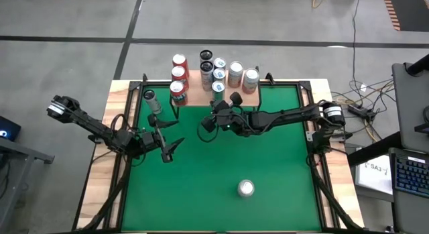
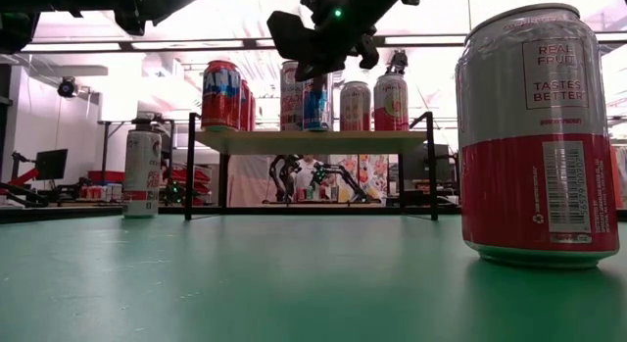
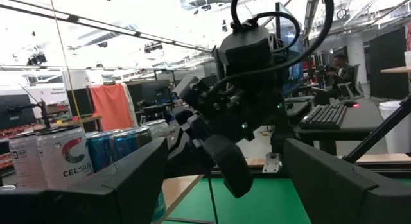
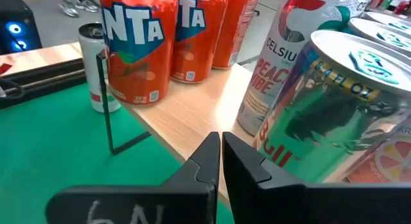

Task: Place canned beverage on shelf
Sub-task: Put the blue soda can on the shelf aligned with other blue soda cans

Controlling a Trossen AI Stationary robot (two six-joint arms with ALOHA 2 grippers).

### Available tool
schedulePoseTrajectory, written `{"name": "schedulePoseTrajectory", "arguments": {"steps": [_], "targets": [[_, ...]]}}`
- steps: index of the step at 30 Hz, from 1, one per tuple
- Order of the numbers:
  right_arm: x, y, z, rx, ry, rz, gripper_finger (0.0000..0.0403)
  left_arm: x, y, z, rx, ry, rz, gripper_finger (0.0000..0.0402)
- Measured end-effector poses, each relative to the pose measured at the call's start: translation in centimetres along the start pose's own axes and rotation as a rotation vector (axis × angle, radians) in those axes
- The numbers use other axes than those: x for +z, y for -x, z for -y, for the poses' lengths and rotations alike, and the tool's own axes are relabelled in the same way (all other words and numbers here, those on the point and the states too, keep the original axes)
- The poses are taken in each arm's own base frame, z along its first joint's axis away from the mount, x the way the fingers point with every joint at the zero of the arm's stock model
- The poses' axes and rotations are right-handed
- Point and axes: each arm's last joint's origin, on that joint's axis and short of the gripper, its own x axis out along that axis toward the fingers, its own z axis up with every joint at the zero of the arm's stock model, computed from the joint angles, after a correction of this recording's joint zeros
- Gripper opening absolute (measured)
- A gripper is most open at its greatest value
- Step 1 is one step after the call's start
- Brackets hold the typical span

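Shelf [image 1: 201,78] at table's far edge holds many cans, two left on table; right gripper [image 1: 216,117] shut empty at shelf's front edge, left gripper [image 1: 169,148] open, empty.

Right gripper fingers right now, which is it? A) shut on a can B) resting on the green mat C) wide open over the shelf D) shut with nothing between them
D: in the right wrist view the right gripper has its fingers pressed together with nothing between them, at the front edge of the shelf.
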Motion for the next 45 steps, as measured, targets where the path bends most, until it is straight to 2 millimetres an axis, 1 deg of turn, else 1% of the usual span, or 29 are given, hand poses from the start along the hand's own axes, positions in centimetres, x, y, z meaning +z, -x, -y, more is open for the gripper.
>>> {"name": "schedulePoseTrajectory", "arguments": {"steps": [14,20,24,29,31,33,35,37,41,45], "targets": [[-0.3,-0.1,0.4,-0.052,0.041,-0.032,0.0009,0.0,0.0,0.0,0.0,0.0,0.0,0.0295],[-0.2,0.1,0.6,-0.055,0.046,-0.036,0.0009,0.0,0.0,0.0,0.001,0.0,0.0,0.0295],[-0.3,0.1,0.9,-0.097,0.058,-0.042,0.0009,0.0,0.0,0.0,0.001,0.0,0.0,0.0295],[-0.4,0.3,1.1,-0.106,0.053,-0.062,0.0009,0.0,0.0,0.0,0.001,0.0,-0.001,0.0295],[-0.3,0.6,1.3,-0.099,0.044,-0.067,0.0009,0.0,0.0,0.0,0.001,0.0,-0.001,0.0295],[0.2,0.9,1.3,-0.027,0.027,-0.073,0.0009,0.0,0.0,0.0,0.001,-0.001,-0.001,0.0295],[0.7,1.2,1.2,0.064,-0.03,-0.066,0.0009,0.0,0.0,0.0,0.001,-0.002,-0.002,0.0295],[1.1,1.2,1.0,0.107,-0.099,-0.043,0.0009,0.0,0.0,0.0,0.0,-0.002,-0.003,0.0295],[1.5,1.0,0.7,0.116,-0.161,0.007,0.0009,0.0,0.0,0.0,0.0,-0.002,-0.003,0.0295],[1.3,0.4,0.8,0.057,-0.166,0.023,0.0009,0.0,0.0,0.0,0.0,-0.002,-0.003,0.0295]]}}
